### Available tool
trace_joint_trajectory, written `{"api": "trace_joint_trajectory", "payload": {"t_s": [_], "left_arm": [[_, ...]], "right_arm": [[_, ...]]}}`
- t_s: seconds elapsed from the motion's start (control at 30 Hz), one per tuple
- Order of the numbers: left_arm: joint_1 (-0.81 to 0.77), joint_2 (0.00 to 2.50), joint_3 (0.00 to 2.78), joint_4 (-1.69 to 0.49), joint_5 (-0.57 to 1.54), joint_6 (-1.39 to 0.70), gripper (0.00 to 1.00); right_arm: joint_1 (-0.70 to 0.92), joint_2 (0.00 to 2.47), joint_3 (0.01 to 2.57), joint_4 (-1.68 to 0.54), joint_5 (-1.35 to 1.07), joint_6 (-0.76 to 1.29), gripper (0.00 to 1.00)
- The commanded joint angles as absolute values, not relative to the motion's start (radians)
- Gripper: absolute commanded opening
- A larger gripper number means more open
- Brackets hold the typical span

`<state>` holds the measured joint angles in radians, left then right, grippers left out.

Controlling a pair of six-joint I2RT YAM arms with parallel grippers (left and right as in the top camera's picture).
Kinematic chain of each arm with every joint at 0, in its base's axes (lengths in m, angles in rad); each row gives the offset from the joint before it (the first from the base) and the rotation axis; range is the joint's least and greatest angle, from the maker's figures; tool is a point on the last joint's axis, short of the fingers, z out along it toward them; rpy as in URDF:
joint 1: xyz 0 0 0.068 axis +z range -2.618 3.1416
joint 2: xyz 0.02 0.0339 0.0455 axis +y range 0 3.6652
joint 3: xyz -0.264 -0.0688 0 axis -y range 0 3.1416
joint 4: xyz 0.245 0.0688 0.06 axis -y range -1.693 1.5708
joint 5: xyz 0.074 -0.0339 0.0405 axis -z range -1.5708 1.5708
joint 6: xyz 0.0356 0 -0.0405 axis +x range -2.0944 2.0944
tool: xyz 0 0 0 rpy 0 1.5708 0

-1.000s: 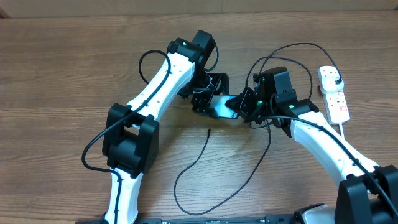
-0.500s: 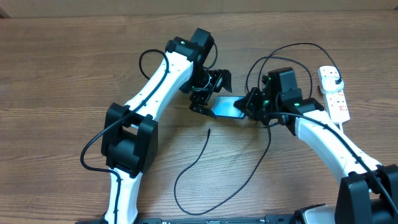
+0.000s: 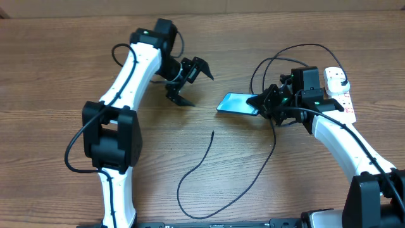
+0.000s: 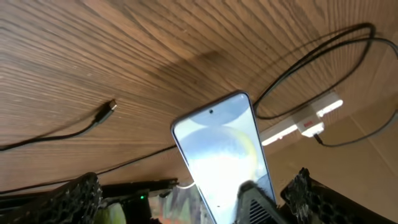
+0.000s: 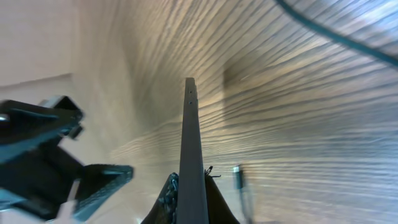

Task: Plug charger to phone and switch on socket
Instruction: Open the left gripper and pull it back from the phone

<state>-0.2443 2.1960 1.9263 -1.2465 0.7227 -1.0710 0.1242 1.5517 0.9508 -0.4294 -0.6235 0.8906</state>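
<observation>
Phone [image 3: 238, 104] pinched at one end by right gripper [image 3: 259, 101], tilted above table [image 3: 63, 63] mid-right; rigid, slick glass, likely slips; left gripper [image 3: 200, 90] wide open, empty; charger [image 3: 212, 136] limp, grasp near tip

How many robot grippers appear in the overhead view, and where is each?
2. The left gripper is open and empty, left of the phone; the right gripper is shut on the phone's right end. None seems hidden.
</observation>
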Motion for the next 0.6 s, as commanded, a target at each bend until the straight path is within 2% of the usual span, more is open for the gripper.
{"api": "trace_joint_trajectory", "payload": {"t_s": [0.0,0.27,0.57], "left_arm": [[-0.241,2.181,1.95,-1.25,0.759,-1.002,0.99],[-0.241,2.062,1.95,-1.166,0.651,-1.082,1.0],[-0.241,1.901,1.95,-1.138,0.489,-1.223,1.0]], "right_arm": [[0.118,1.55,0.966,-0.39,-0.739,1.034,0.04],[0.118,1.55,0.966,-0.234,-0.852,1.311,0.04],[0.119,1.55,0.966,-0.121,-0.867,1.668,0.04]]}}
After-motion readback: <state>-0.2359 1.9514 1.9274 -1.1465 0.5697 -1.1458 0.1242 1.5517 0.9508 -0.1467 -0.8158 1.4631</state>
